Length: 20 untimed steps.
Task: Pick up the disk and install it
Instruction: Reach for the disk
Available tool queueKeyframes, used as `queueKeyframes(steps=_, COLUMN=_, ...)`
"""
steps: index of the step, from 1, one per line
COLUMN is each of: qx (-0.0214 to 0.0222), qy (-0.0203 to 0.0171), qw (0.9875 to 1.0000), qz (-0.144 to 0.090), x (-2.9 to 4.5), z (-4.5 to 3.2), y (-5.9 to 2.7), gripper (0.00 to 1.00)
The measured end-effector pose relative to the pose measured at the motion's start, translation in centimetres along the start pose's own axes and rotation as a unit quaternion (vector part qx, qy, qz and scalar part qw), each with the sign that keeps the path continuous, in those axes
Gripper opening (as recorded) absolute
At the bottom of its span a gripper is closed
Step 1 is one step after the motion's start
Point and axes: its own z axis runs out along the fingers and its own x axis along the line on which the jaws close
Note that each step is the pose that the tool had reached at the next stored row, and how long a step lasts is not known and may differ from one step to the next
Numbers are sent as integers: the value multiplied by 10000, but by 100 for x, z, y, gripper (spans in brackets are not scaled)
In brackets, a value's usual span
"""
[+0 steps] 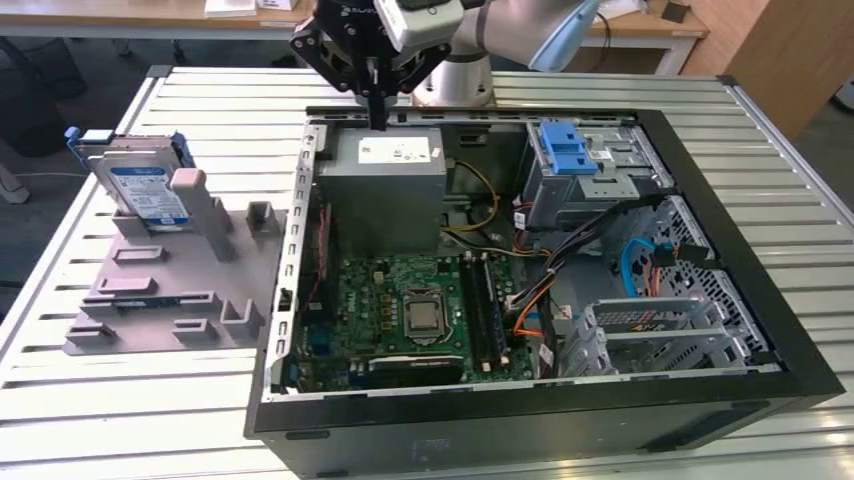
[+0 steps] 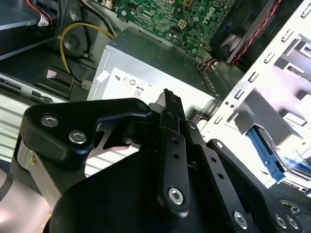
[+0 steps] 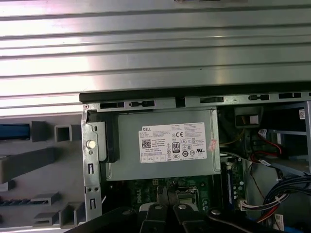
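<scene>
The disk (image 1: 144,188), silver-grey with a white-and-blue label and blue rails, leans upright in a grey holder (image 1: 160,290) at the exterior view's left, outside the computer case. My gripper (image 1: 379,116) hangs well to the right of it, above the back rim of the open case (image 1: 747,290) and over the grey power supply box (image 1: 387,170). Its black fingers are pressed together with nothing between them. In both wrist views the gripper (image 2: 169,99) (image 3: 167,206) points at the power supply (image 3: 163,145) with its white sticker.
Inside the case lie a green motherboard (image 1: 414,310), a grey drive cage with a blue latch (image 1: 577,150), and coloured cables (image 1: 641,265). The case and holder rest on a slatted metal table (image 1: 134,420). Desks stand beyond the table's far edge.
</scene>
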Motion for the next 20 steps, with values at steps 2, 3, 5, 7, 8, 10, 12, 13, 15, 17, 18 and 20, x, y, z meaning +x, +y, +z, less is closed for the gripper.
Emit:
queueKeyframes(steps=2, qx=0, qy=0, qw=10000, qz=0, x=19, z=0, y=1, gripper=11)
queueKeyframes(steps=3, qx=0, qy=0, qw=10000, qz=0, x=30, z=0, y=0, gripper=11)
queueKeyframes(steps=5, qx=0, qy=0, qw=10000, qz=0, x=49, z=-1, y=-1, gripper=11)
queueKeyframes(steps=7, qx=0, qy=0, qw=10000, qz=0, x=69, z=0, y=-2, gripper=11)
queueKeyframes(steps=8, qx=0, qy=0, qw=10000, qz=-1, x=78, z=-1, y=-2, gripper=11)
queueKeyframes(steps=10, qx=1, qy=0, qw=10000, qz=0, x=99, z=-1, y=-3, gripper=11)
queueKeyframes(steps=12, qx=0, qy=0, qw=10000, qz=0, x=118, z=-1, y=-4, gripper=11)
queueKeyframes(steps=13, qx=0, qy=0, qw=10000, qz=0, x=128, z=-1, y=-4, gripper=11)
queueKeyframes(steps=15, qx=0, qy=0, qw=10000, qz=0, x=147, z=0, y=-5, gripper=11)
queueKeyframes(steps=17, qx=0, qy=0, qw=10000, qz=0, x=168, z=-1, y=-5, gripper=11)
queueKeyframes(steps=18, qx=0, qy=0, qw=10000, qz=0, x=179, z=0, y=-5, gripper=11)
queueKeyframes(steps=20, qx=0, qy=0, qw=10000, qz=0, x=200, z=0, y=-5, gripper=11)
